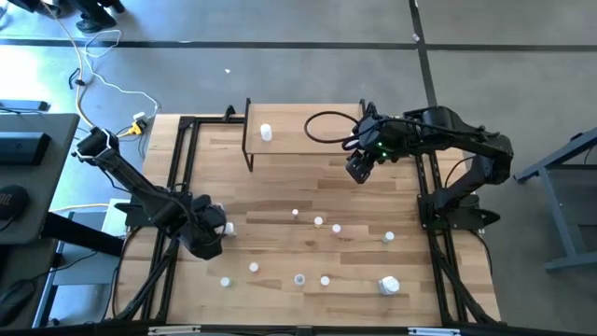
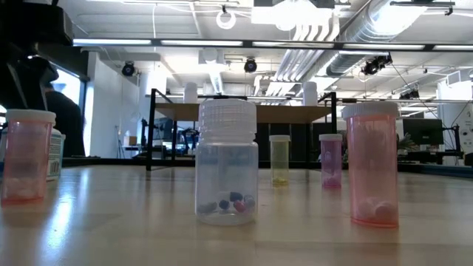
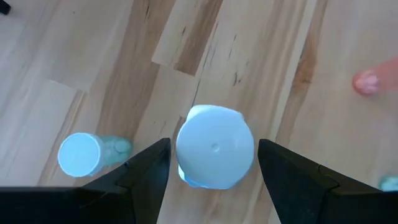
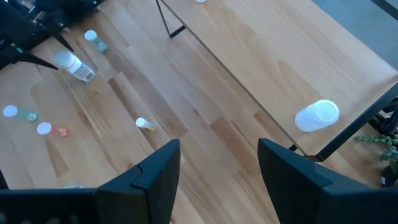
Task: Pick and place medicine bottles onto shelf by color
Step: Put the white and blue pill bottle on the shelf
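Observation:
Several small medicine bottles stand scattered on the table (image 1: 318,221). The light-wood shelf (image 1: 308,140) stands at the far side; a white-capped bottle (image 1: 266,133) stands on its board, and another shows in the right wrist view (image 4: 317,115). My left gripper (image 1: 213,235) is open and low over the table at the left. Its fingers stand on either side of a white-capped bottle (image 3: 214,148), which rests upright on the table, a narrow gap showing on each side. My right gripper (image 1: 359,168) is open and empty, above the shelf's near edge.
A larger white bottle (image 1: 389,285) lies at the near right. A bottle with a pale green body (image 3: 79,154) stands close beside my left gripper, and a pink one (image 3: 373,81) farther off. A black cable (image 1: 326,126) loops over the shelf's right end.

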Tool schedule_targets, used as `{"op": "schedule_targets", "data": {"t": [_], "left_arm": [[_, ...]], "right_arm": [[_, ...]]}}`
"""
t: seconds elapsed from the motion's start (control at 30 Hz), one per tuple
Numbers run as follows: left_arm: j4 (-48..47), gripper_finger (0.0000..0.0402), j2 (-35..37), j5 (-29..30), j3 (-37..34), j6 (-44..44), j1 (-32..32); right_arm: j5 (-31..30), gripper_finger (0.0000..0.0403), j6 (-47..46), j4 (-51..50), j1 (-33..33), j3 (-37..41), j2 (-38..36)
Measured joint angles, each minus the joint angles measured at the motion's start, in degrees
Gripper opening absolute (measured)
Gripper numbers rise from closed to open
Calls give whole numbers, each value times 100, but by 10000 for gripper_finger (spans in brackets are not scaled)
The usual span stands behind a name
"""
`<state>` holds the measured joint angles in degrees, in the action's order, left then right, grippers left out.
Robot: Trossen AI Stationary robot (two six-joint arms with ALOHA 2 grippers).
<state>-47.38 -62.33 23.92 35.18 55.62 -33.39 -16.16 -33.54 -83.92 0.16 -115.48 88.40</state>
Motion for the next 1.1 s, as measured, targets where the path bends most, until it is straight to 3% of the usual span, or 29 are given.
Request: {"op": "schedule_targets", "data": {"t": [0.23, 0.57, 0.83, 1.1], "left_arm": [[101, 227, -333, 91, 0, 77, 0], [231, 152, -491, -10, 7, 53, 0], [604, 157, -440, -159, 31, 30, -2], [554, 157, -327, -93, 518, -133, 241]], "right_arm": [[0, 206, 7, -4, 0, 2, 0], [0, 206, 9, -28, 0, 2, 0], [0, 206, 9, -31, 0, 2, 0], [0, 206, 7, -30, 0, 2, 0]]}}
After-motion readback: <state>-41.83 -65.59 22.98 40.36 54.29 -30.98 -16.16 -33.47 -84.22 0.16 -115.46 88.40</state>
